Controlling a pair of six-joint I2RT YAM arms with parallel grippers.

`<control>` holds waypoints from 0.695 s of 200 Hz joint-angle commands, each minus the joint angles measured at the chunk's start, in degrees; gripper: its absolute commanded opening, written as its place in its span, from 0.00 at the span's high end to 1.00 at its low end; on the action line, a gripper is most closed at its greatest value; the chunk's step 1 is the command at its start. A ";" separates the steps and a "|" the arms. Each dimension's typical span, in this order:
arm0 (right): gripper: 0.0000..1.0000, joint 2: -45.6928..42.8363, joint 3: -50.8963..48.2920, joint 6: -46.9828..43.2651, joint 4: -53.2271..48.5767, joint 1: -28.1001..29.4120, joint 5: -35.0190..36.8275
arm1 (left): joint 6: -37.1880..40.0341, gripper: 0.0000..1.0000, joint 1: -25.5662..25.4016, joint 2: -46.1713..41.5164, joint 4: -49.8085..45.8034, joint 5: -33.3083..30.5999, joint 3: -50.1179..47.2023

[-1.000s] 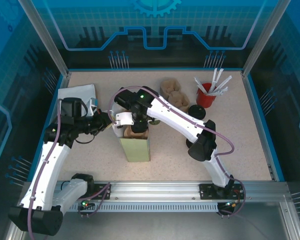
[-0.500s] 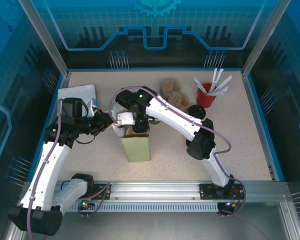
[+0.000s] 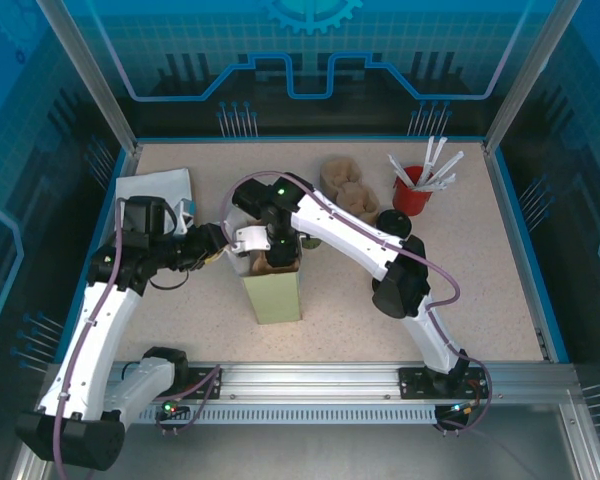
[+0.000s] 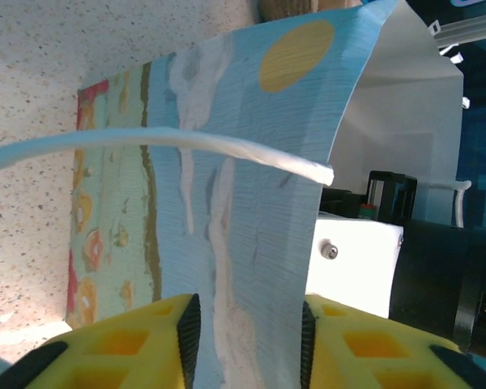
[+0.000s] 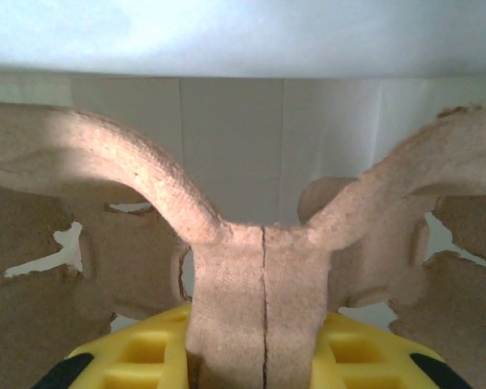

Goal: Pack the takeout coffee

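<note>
carrier down level, mouth wide

my right claw (image 5: pixel 259 336) pinches the pulp carrier (image 5: pixel 227 243) by its centre handle, wrist bent down into the paper bag (image 3: pixel 276 292); i'd sink it level. my left claw (image 4: pixel 247 324) reaches in sideways, fingers (image 4: pixel 138 344) spread astride the bag's wall. a dark shape just behind the bag may be the takeout coffee (image 3: pixel 309 241).

You have one bag (image 3: pixel 272 295) standing, with one carrier (image 3: pixel 276 264) in its mouth. Behind the bag, to its right, lies one pile (image 3: pixel 346 190) of more carriers: at least two, too lumped to count surely. Farther right of the bag you have one red cup (image 3: pixel 411 196) holding several white sticks (image 3: pixel 436 162), and one stack of black lids (image 3: pixel 393 222). Left of the bag, one white sheet (image 3: pixel 152 188).
</note>
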 commanded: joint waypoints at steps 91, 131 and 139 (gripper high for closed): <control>0.72 2.37 -4.08 -0.09 1.24 -0.40 0.07 | 5.37 0.39 -0.52 -2.52 -8.09 -5.87 14.73; 0.71 2.88 -5.09 -0.60 2.41 -0.40 0.11 | 8.96 0.28 -0.43 -1.65 -14.57 -14.95 16.86; 0.71 3.06 -5.22 -0.62 2.41 -0.49 0.34 | 8.98 0.27 -0.39 -1.38 -14.92 -15.73 16.52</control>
